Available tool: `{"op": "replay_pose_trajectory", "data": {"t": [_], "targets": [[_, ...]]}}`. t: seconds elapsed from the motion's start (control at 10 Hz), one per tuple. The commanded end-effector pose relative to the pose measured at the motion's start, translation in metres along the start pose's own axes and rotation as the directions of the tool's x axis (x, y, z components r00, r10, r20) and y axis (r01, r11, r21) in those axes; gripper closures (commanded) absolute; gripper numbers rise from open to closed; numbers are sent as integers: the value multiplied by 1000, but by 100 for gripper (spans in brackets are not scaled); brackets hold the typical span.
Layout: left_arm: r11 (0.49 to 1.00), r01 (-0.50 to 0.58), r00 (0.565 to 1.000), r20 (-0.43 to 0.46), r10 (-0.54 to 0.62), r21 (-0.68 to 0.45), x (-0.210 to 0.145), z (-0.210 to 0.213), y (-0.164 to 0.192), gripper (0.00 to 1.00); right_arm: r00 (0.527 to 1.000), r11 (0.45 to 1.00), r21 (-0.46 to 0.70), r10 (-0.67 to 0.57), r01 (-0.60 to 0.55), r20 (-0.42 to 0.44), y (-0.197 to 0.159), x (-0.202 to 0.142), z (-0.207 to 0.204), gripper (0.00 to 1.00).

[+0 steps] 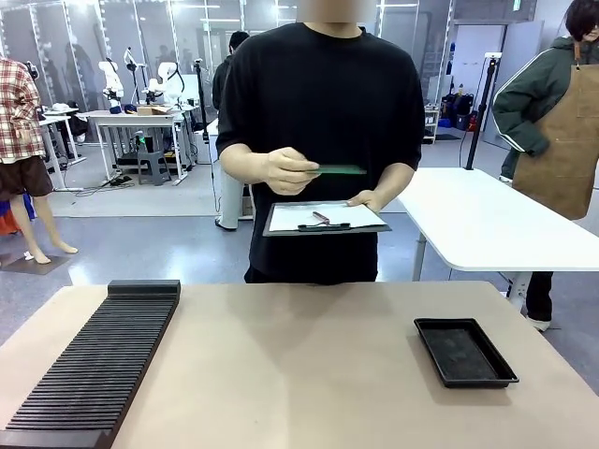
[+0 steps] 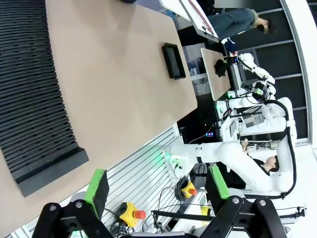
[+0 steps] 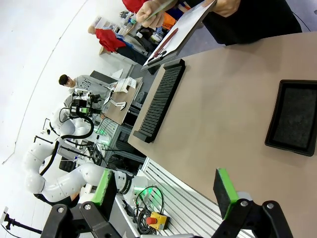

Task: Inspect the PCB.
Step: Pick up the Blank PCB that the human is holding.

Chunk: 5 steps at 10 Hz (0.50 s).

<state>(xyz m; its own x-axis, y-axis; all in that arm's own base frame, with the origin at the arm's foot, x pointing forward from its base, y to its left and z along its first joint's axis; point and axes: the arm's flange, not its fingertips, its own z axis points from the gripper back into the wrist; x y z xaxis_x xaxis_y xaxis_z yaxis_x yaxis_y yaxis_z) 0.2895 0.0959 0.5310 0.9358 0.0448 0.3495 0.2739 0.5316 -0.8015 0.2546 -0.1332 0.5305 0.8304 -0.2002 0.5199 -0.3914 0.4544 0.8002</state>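
Two pincers stand wide with nothing between their green pads: the left pincer (image 2: pixel 157 183) and the right pincer (image 3: pixel 164 187), both off the near edge of the bench (image 1: pixel 299 374). The PCB (image 1: pixel 337 169) is beyond the far edge, held level in a person's hand (image 1: pixel 285 170) above a clipboard (image 1: pixel 323 220). A black tray (image 1: pixel 465 351) lies near the right edge, a slotted black rack (image 1: pixel 94 360) along the left.

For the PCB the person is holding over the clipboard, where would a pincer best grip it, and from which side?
Probably the free end of the PCB, opposite the person's hand, coming in from the robot's right. It is thin and held roughly level, so clamp its top and bottom faces. The clipboard sits close underneath, leaving little room below.
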Motion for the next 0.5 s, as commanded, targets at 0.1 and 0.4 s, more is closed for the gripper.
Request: {"op": "replay_pose_trajectory", "data": {"t": [0.1, 0.4], "targets": [[1000, 0, 1000, -12, 0, 10, 5, 1, -2, 0, 1000, 1000, 9, 21, -21, 9, 1, 2, 1, 0], [1000, 0, 1000, -12, 0, 10, 5, 1, -2, 0, 1000, 1000, 9, 21, -21, 9, 1, 2, 1, 0]]}}
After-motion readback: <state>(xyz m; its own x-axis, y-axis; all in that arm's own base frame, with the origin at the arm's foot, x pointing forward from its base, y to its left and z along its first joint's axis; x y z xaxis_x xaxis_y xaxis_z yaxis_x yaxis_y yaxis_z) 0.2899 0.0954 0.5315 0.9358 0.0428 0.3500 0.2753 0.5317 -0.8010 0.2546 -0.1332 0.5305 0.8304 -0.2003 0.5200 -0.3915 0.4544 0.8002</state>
